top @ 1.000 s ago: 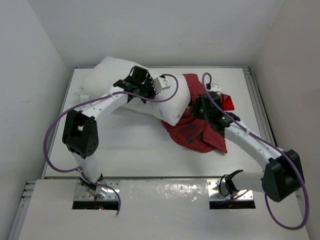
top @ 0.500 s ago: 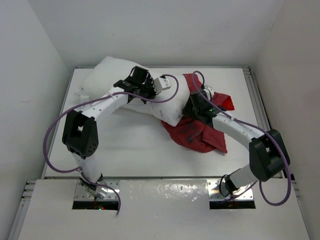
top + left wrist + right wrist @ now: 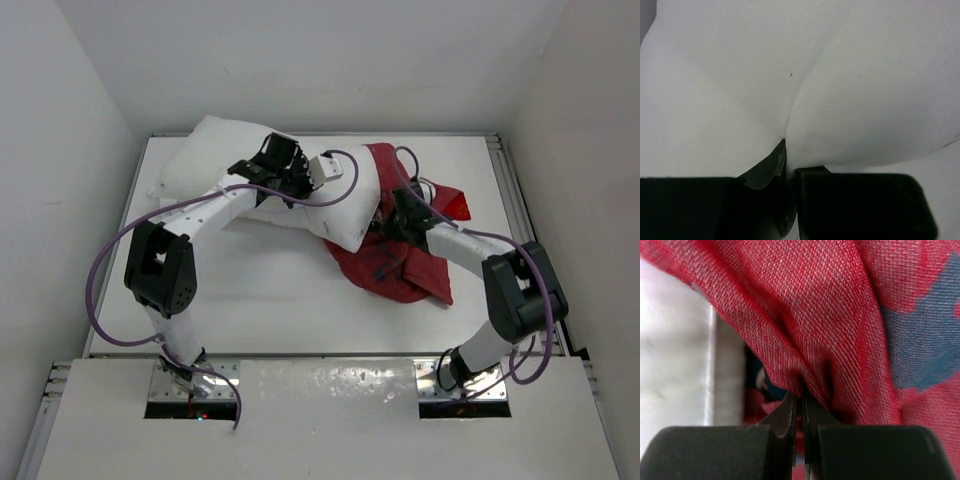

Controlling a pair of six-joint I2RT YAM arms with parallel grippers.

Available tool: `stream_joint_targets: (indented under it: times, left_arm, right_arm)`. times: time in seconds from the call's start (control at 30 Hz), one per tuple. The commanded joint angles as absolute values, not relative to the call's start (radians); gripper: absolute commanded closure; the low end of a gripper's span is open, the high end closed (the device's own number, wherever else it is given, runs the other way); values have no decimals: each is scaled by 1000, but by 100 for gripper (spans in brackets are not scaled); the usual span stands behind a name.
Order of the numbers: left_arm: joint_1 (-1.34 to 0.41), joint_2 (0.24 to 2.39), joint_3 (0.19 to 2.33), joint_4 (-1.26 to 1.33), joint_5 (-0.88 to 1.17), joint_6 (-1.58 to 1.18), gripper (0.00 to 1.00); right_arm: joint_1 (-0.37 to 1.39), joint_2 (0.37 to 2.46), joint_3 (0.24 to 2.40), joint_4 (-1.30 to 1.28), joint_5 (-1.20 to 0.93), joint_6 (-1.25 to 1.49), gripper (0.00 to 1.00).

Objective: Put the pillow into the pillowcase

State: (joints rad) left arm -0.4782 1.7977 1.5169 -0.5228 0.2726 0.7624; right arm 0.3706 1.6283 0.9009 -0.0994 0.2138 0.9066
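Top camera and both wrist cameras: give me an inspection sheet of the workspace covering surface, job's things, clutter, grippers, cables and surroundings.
Surface: white table, bare in front of the fabric.
Job's things: white pillow at the far left; crumpled red pillowcase at its right end, pillow almost wholly outside it.
Clutter: nothing seen.
Grippers: left gripper shut on a pillow fold; right gripper shut on a pillowcase fold.
Cables: purple cables loop off both arms, passing over the fabric.
Surroundings: plain white walls on three sides.
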Motion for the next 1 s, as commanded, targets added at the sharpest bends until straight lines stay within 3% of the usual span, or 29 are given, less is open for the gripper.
stream_joint_targets:
  times: [0.0, 0.13, 0.17, 0.23, 0.33, 0.37, 0.43, 0.47, 0.53, 0.63, 0.67, 0.73, 0.83, 0.97]
  left_arm:
    - [-483, 1740, 1572, -545, 279, 752, 100]
    - [-483, 1750, 1620, -566, 272, 749, 100]
    - [-485, 1755, 1644, -572, 264, 736, 99]
    - [-494, 1767, 1670, -575, 226, 709, 98]
    - [-503, 1775, 1718, -612, 225, 695, 93]
    - [-505, 1776, 1739, -624, 235, 693, 86]
    - [-512, 1775, 1756, -670, 248, 709, 77]
    - [-517, 1775, 1770, -699, 247, 735, 67]
    - [-529, 1766, 1798, -736, 262, 782, 60]
    - [-541, 1734, 1828, -857, 361, 966, 44]
    - [-551, 1721, 1845, -964, 398, 1124, 34]
    - [-564, 1689, 1850, -1139, 466, 1391, 25]
    - [-617, 1642, 1740, -1137, 413, 1465, 22]
    - [-670, 1595, 1516, -672, 310, 1312, 24]
  right_arm:
    - [336, 1502, 798, 107, 71, 729, 100]
    - [261, 1440, 820, 106, -440, 462, 100]
    - [226, 1440, 846, 27, -697, 365, 100]
    - [210, 1442, 944, -116, -803, 274, 100]
    - [207, 1445, 1037, -356, -856, 98, 100]
    - [201, 1445, 1042, -385, -868, 81, 100]
    - [180, 1437, 1016, -350, -922, 104, 100]
    - [175, 1431, 1000, -286, -934, 144, 100]
    - [163, 1431, 965, -221, -945, 190, 100]
    - [152, 1454, 962, -150, -951, 247, 100]
    - [150, 1472, 965, -132, -959, 268, 100]
    - [150, 1486, 980, -130, -962, 281, 100]
    - [150, 1493, 982, -115, -965, 287, 100]
    - [150, 1468, 954, -87, -965, 302, 100]
